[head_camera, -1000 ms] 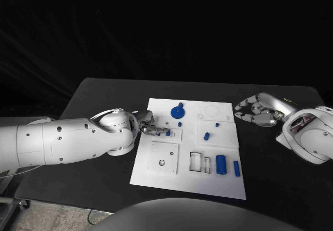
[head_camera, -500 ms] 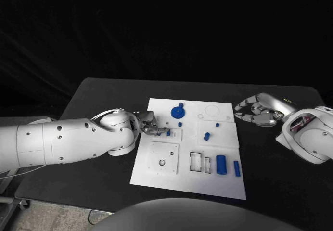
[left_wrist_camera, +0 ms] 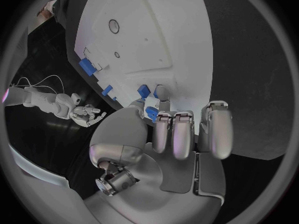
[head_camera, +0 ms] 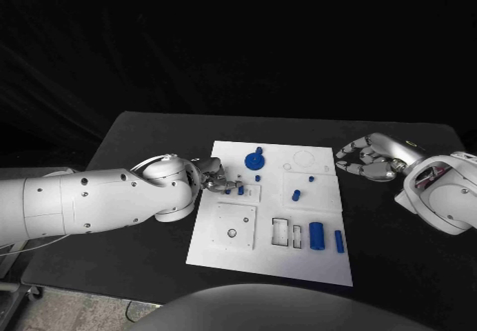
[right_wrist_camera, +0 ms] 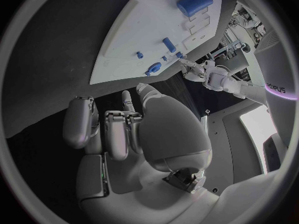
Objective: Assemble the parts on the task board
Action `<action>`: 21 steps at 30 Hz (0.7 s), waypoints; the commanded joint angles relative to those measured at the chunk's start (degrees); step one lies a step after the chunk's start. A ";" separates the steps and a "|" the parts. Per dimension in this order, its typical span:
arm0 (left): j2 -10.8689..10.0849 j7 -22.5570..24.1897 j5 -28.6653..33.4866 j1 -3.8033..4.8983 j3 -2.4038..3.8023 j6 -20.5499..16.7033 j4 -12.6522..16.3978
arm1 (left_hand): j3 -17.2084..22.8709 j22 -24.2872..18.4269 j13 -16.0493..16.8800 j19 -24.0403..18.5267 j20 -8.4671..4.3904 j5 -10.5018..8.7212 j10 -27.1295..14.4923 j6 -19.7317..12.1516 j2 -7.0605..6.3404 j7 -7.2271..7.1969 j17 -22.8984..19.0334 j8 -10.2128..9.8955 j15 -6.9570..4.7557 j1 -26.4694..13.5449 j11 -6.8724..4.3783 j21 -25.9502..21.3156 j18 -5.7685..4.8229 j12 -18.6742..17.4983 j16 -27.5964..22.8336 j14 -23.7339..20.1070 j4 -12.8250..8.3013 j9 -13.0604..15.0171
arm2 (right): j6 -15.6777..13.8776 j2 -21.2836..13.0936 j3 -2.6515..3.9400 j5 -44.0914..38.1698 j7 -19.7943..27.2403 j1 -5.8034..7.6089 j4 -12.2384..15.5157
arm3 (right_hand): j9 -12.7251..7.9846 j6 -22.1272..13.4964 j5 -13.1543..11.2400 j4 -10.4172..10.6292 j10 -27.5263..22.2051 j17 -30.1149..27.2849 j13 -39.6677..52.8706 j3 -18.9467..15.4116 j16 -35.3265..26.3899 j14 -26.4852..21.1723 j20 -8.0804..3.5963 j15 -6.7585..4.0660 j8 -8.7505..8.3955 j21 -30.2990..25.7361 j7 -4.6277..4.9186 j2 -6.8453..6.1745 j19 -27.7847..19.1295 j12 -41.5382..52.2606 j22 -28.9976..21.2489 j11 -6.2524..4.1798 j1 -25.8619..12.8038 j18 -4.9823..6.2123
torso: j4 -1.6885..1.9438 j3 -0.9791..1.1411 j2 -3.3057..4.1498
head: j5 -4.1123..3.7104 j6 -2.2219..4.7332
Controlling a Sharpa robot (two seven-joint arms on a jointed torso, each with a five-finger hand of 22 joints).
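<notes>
One white task board [head_camera: 267, 258] is recorded on one black tabletop [head_camera: 139, 145]; eight blue parts are counted on the board in the head view, namely one round disc [head_camera: 256, 161], one large cylinder [head_camera: 316, 235], one slim cylinder [head_camera: 339, 241] and five small pieces; two hands are noted, left [head_camera: 211, 177] and right [head_camera: 364, 159].

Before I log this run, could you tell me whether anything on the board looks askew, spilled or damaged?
Nothing stands out. The board lies flat on the table, and the blue parts all sit on it, none off the edge. The left hand is at a small part near the board's left side; the right hand is off the board.
</notes>
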 commanded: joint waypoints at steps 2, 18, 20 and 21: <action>0.13 -1.73 -0.25 0.06 0.04 2.14 -0.14 | -0.30 12.41 15.08 0.78 -0.38 2.55 5.99 0.53 0.78 -0.28 15.07 0.38 -0.23 0.33 -0.41 0.27 0.70 -0.22 0.14 5.93 -0.06 0.43 | 0.47 -0.04 0.01 -0.05 -0.33 -0.04 -0.01 | -0.07 0.46 0.35 -0.08 5.46 12.11 14.63 0.31 -0.17 4.95 -0.04 0.56 -0.31 -0.38 -0.12 0.05 -0.34 -0.28 7.88 0.58 0.50 0.70 | 0.07 -0.03 0.04 | -0.08 0.01; -0.19 0.00 -1.83 1.87 1.52 -1.50 0.27 | 0.28 12.54 15.08 1.09 -0.61 6.42 5.99 0.15 1.14 -0.56 15.07 1.35 -0.47 2.10 -0.68 0.64 0.60 -0.22 0.14 5.93 -0.16 1.33 | -1.73 0.07 0.01 0.00 0.82 -0.07 -0.06 | -0.08 0.58 0.34 0.03 5.66 12.30 14.79 0.35 0.08 5.01 -0.04 0.57 -0.28 -0.11 -0.08 0.10 -0.22 -0.10 7.99 0.62 0.37 0.64 | -0.05 -0.05 0.09 | -0.11 0.01; -0.28 0.84 -1.90 2.72 1.77 -1.96 0.31 | 0.25 12.57 15.08 1.17 -0.64 6.25 5.99 -0.08 0.68 -0.57 15.07 1.60 -0.50 2.56 -0.69 0.75 0.57 -0.22 0.14 5.93 -0.17 1.44 | -2.19 0.12 0.01 0.10 1.12 -0.07 -0.04 | -0.07 0.62 0.33 0.07 5.72 12.33 14.85 0.36 0.12 5.03 -0.04 0.57 -0.27 0.03 -0.08 0.10 -0.16 -0.04 8.04 0.63 0.31 0.61 | -0.12 -0.03 0.09 | -0.03 0.01; -0.32 1.42 -1.90 3.13 1.89 -2.18 0.35 | 0.16 12.58 15.08 1.18 -0.65 5.68 5.99 -0.35 0.13 -0.57 15.07 1.82 -0.53 3.05 -0.69 0.76 0.56 -0.22 0.14 5.93 -0.17 1.47 | -2.41 0.14 0.01 0.17 1.27 -0.07 -0.01 | -0.07 0.69 0.31 0.15 5.76 12.38 14.88 0.36 0.20 5.05 -0.04 0.58 -0.25 0.08 -0.07 0.11 -0.13 -0.01 8.07 0.65 0.21 0.60 | -0.15 -0.02 0.11 | -0.01 0.01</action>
